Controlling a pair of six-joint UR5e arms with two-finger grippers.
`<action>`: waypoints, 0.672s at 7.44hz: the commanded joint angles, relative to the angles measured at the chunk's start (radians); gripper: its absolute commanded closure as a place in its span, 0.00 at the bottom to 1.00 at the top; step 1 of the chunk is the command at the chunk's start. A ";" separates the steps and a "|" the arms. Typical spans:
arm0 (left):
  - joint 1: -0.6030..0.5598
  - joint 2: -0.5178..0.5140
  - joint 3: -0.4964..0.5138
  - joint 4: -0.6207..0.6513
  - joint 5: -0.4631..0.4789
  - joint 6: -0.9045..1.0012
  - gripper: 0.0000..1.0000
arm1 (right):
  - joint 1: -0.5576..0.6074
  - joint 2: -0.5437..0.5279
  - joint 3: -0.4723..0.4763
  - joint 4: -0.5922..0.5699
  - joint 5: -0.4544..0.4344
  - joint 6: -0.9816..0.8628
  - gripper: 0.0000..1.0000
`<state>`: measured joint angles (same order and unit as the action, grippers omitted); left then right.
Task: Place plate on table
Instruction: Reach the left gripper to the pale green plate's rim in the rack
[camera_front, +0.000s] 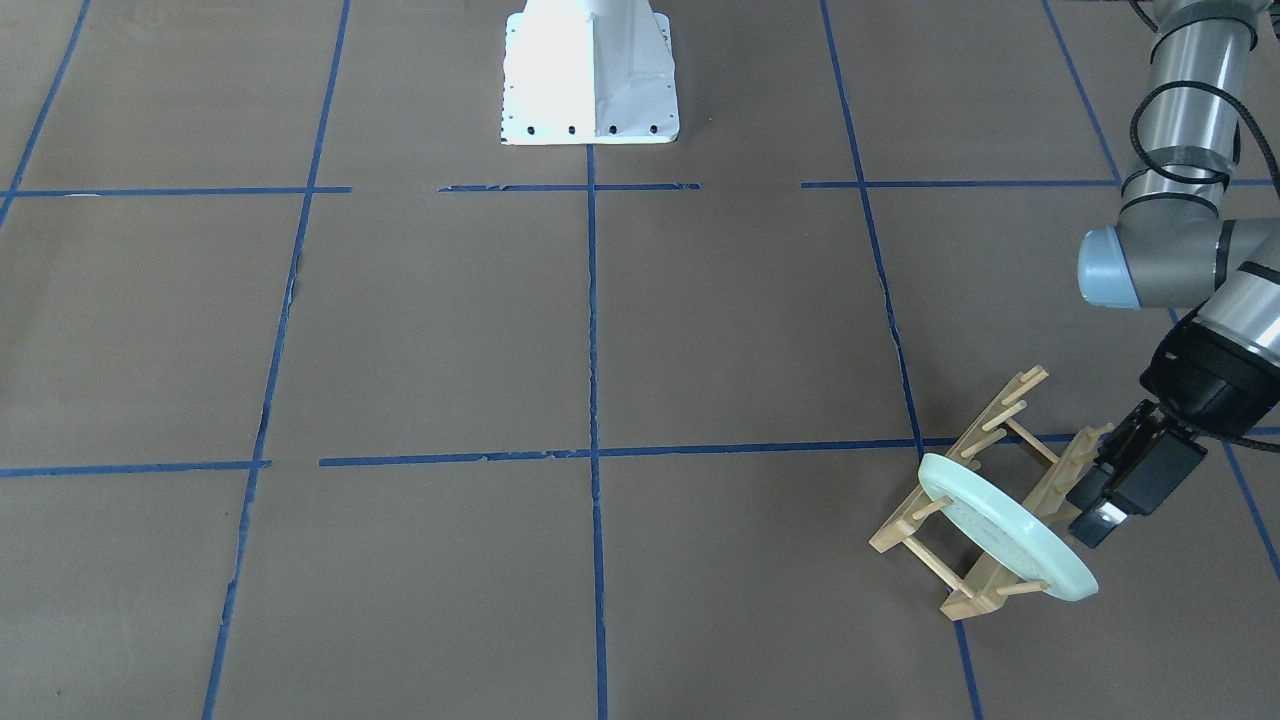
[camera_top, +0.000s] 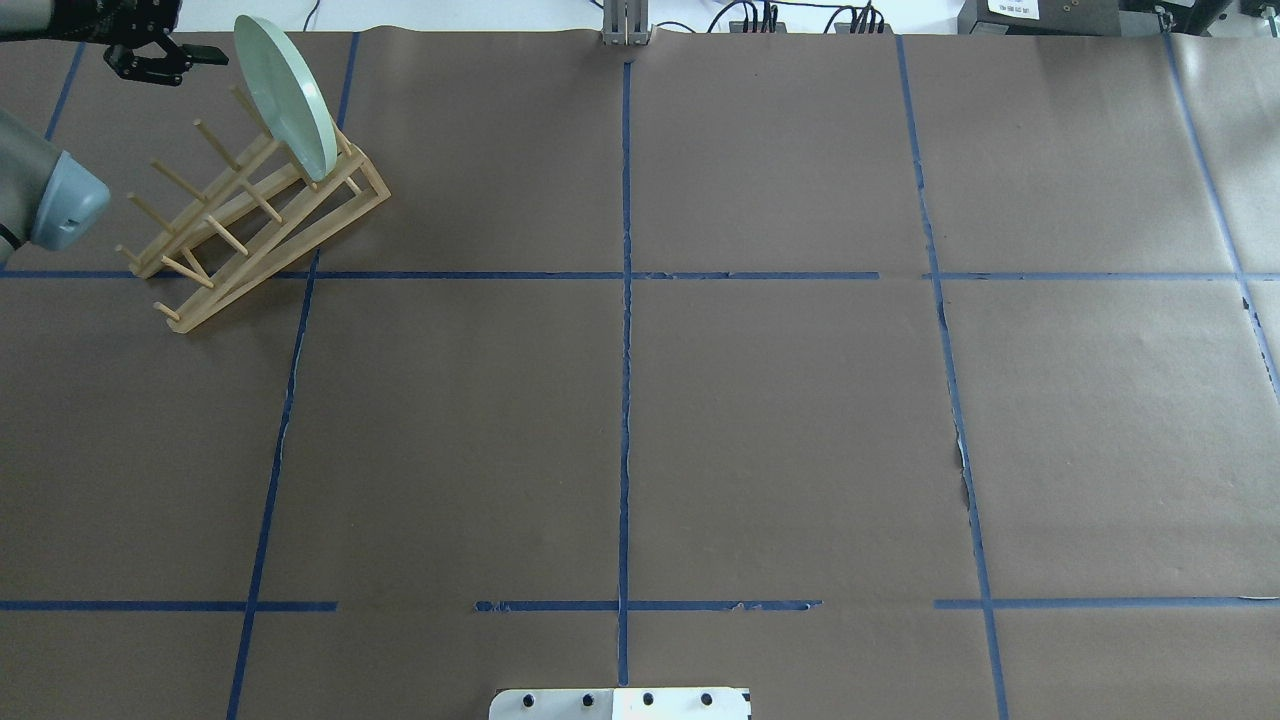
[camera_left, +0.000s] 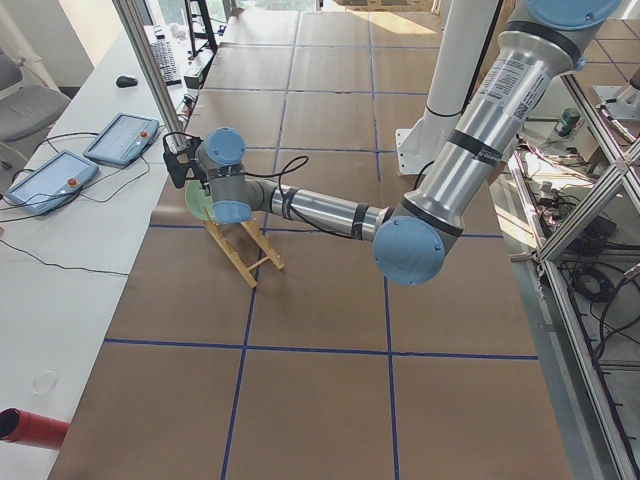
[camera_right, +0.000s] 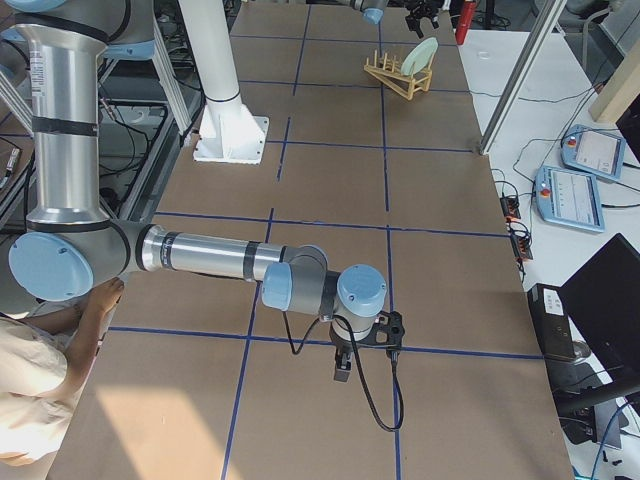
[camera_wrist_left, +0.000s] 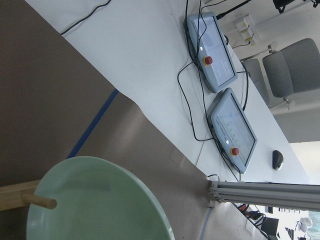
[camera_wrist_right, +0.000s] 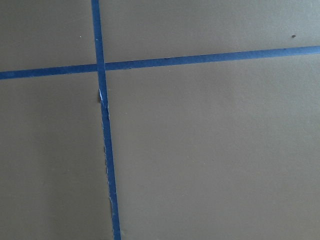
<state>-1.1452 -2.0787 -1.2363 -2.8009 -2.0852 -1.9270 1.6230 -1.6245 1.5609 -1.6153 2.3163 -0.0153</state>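
Front-facing view: one round pale mint-green plate (camera_front: 1000, 530) stands tilted on edge between the pegs of one light wooden peg rack (camera_front: 1003, 413). The rack sits on the brown paper-covered worktop (camera_front: 450, 320), which is crossed by blue tape lines. The black left hand (camera_front: 1092, 512) hovers just beside the plate's rim, fingers spread, gripping nothing.

Overhead view: the single plate sits at the rack's end farthest from the robot.

Right side view: the right hand (camera_right: 343, 368) points down at the worktop, well apart from the rack. It is fully open.

Left wrist view: the plate, one peg, and two grey touchscreen consoles (camera_wrist_left: 215, 52).

Right wrist view: two tape lines crossing.
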 joint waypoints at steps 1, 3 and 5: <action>0.042 -0.018 0.026 -0.003 0.056 -0.080 0.13 | 0.000 0.000 0.001 0.000 0.000 0.000 0.00; 0.041 -0.020 0.023 -0.003 0.053 -0.093 1.00 | 0.000 0.000 0.001 0.000 0.000 0.000 0.00; 0.010 -0.020 0.011 -0.003 0.045 -0.089 1.00 | 0.000 0.000 0.001 0.000 0.000 0.000 0.00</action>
<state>-1.1157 -2.0980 -1.2182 -2.8048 -2.0356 -2.0173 1.6229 -1.6245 1.5612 -1.6153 2.3163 -0.0153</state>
